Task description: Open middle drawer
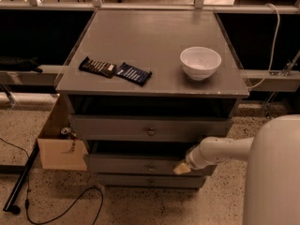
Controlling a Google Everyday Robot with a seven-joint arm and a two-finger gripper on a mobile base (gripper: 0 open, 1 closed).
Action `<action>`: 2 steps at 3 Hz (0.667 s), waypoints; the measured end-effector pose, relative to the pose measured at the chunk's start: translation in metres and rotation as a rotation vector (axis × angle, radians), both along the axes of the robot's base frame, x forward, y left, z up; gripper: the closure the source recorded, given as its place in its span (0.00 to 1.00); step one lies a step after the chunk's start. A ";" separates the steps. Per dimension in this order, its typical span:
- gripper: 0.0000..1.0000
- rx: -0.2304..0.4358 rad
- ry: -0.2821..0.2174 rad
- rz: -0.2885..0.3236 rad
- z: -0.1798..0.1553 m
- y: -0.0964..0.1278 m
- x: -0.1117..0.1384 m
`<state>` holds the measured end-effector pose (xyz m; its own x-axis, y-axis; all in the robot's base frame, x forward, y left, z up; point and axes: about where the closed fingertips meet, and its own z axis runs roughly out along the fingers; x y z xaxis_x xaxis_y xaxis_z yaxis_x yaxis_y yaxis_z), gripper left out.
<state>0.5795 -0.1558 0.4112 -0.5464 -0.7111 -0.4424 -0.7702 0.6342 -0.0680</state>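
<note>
The grey cabinet (pixel 154 46) has three flat-fronted drawers, each with one small round knob. The middle drawer (pixel 136 165) sits below the taller top drawer (pixel 117 127) and above the slim bottom drawer (pixel 126 181). A dark gap shows above the middle drawer's front, which stands a little forward of the bottom drawer. My gripper (pixel 182 168), on a cream-white arm (pixel 220 151) coming from the right, is at the right part of the middle drawer's front, to the right of its knob (pixel 151 168).
On the cabinet top lie two snack bars (pixel 115 70) and a white bowl (pixel 200 62). A cardboard box (pixel 61 149) stands against the cabinet's left side. A black cable (pixel 65 210) and a pole lie on the speckled floor at the left. My white body (pixel 274 172) fills the lower right.
</note>
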 end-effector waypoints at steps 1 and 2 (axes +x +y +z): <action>1.00 0.000 0.000 0.000 0.000 0.000 0.000; 1.00 0.000 0.000 0.000 0.000 0.000 0.000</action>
